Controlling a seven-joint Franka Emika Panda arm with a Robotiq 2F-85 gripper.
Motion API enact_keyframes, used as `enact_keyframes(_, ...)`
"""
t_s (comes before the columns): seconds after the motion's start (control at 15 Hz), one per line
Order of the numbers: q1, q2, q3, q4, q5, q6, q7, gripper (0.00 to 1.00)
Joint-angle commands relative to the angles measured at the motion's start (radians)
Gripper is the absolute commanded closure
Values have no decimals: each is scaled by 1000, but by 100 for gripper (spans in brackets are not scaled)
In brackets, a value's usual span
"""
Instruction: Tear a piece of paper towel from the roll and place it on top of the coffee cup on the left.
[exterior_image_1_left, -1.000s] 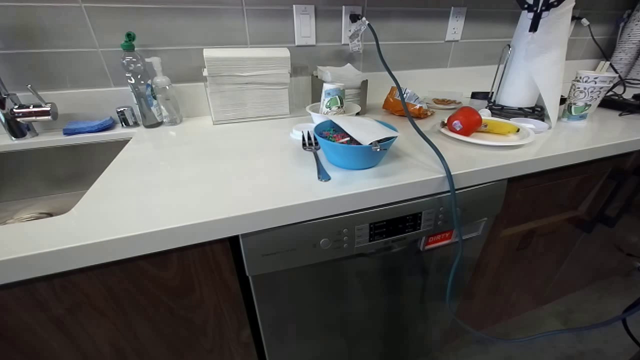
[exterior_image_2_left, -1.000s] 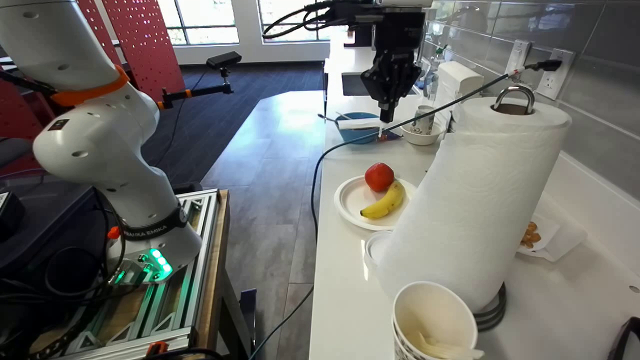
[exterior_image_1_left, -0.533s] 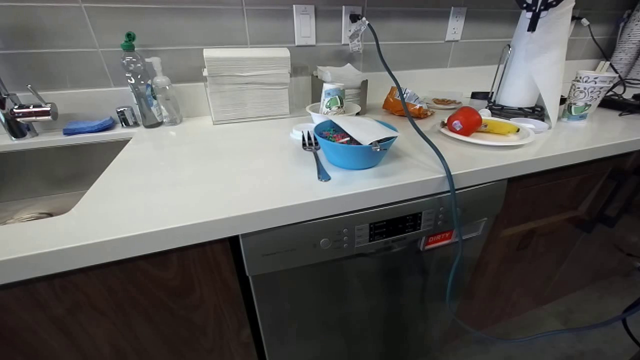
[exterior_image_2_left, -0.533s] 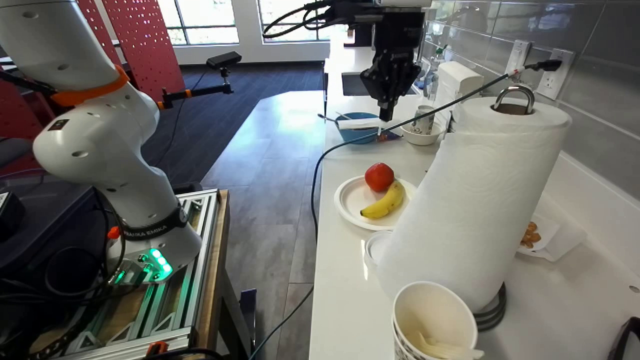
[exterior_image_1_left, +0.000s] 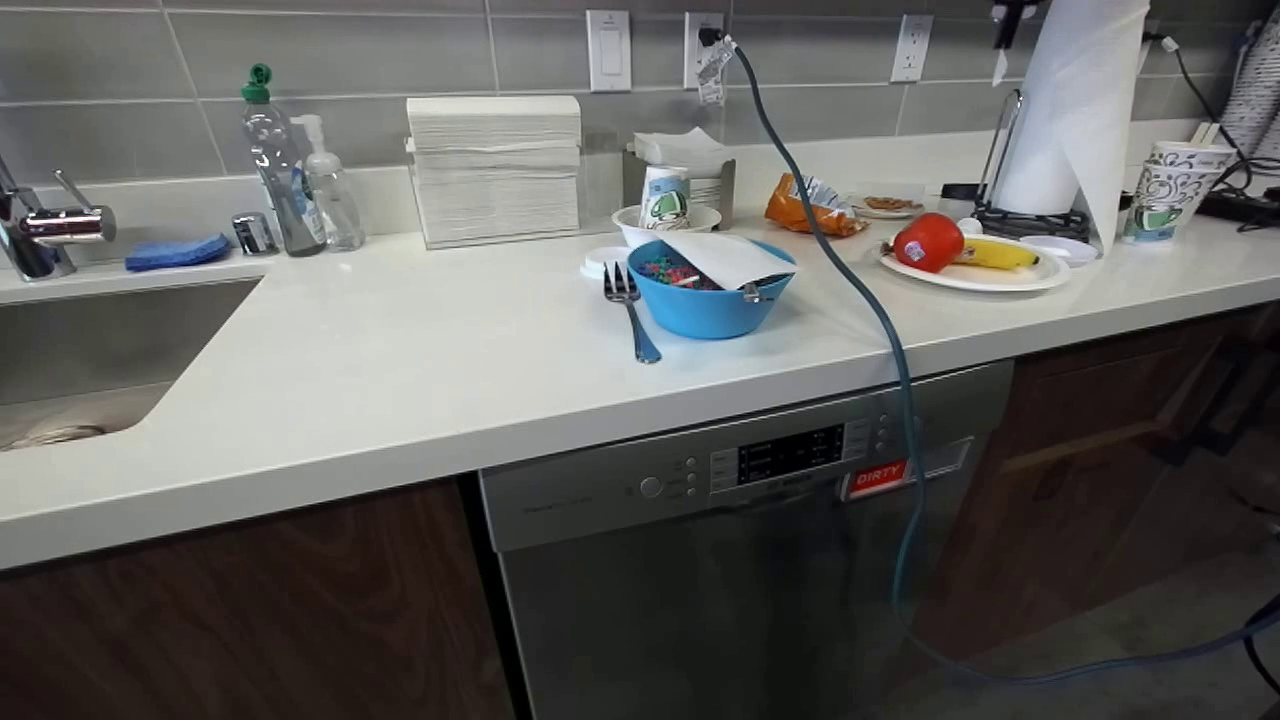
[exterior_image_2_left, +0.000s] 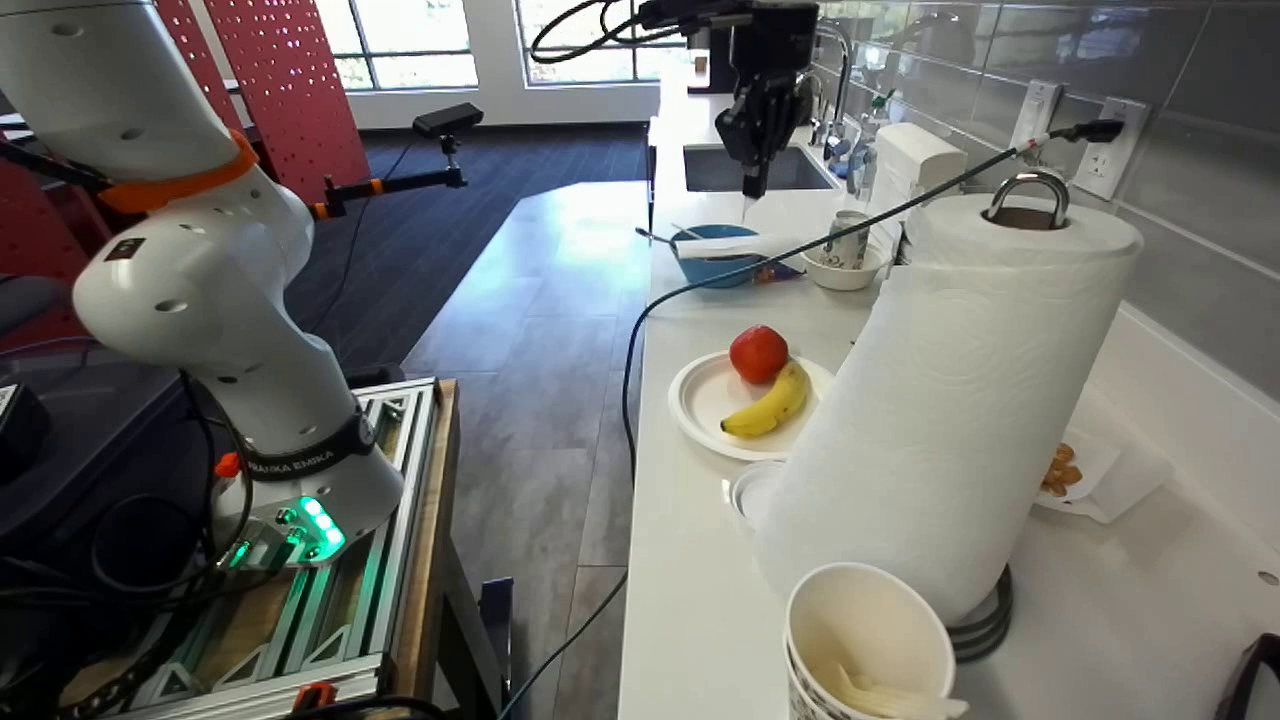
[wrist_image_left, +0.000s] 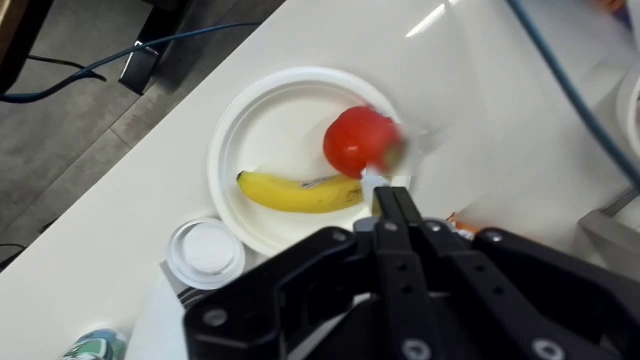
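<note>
My gripper is shut on a small white piece of paper towel, which hangs from the fingertips. In an exterior view, the gripper and the piece are high above the counter. In the wrist view, the fingertips are together, the piece beside them, over the fruit plate. The roll stands on its black stand, a loose sheet hanging down; it also shows large in an exterior view. The coffee cup sits tilted in a white bowl; it also shows in an exterior view.
A white plate holds a red fruit and a banana. A blue bowl and fork stand before the cup. A cable crosses the counter. Patterned cups stand beside the roll.
My gripper has moved up and away from the roll, toward the side of the coffee cup, with the small white piece hanging from it. The roll and the counter objects have not moved.
</note>
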Motion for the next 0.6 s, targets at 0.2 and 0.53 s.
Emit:
enact_keyframes(0.2, 123, 108, 132, 184, 77, -12, 53, 100)
enact_keyframes(0.53, 215, 247, 203, 350, 4, 21, 146, 100)
